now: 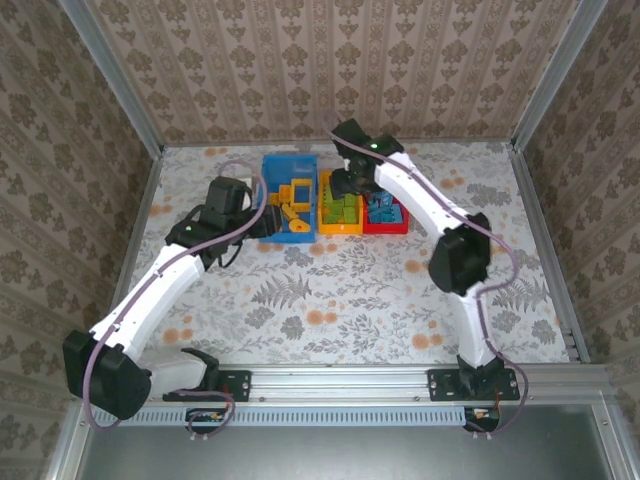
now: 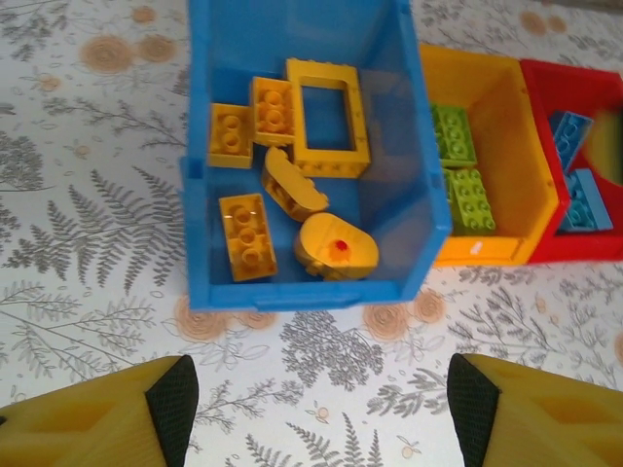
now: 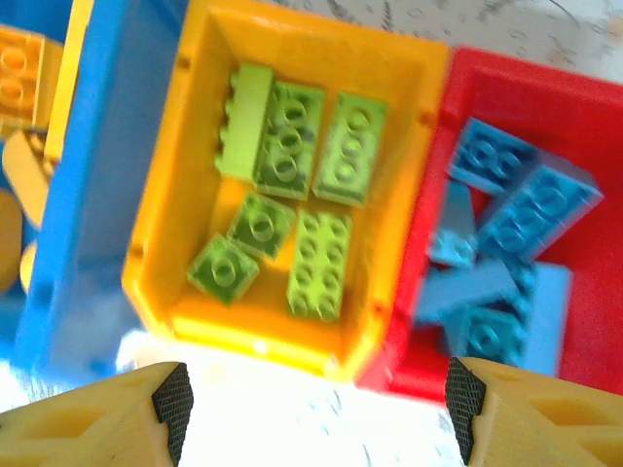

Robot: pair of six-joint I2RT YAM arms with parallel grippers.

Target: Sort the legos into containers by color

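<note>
Lime legos [image 3: 292, 185] in bin [image 3: 161, 224] beyond right fingers [image 3: 173, 401]

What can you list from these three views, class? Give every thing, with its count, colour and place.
blue bin: one, blue, left of the row at the table's far side
orange-yellow bin: one, middle of the row
red bin: one, right of the row
orange legos: six showing, one an open frame, in the blue bin
green legos: six, lime, in the orange-yellow bin
blue legos: several, piled in the red bin
table: one, floral pattern
left gripper: open, yellow, before the blue bin
right gripper: open, yellow, above the orange-yellow and red bins
</note>
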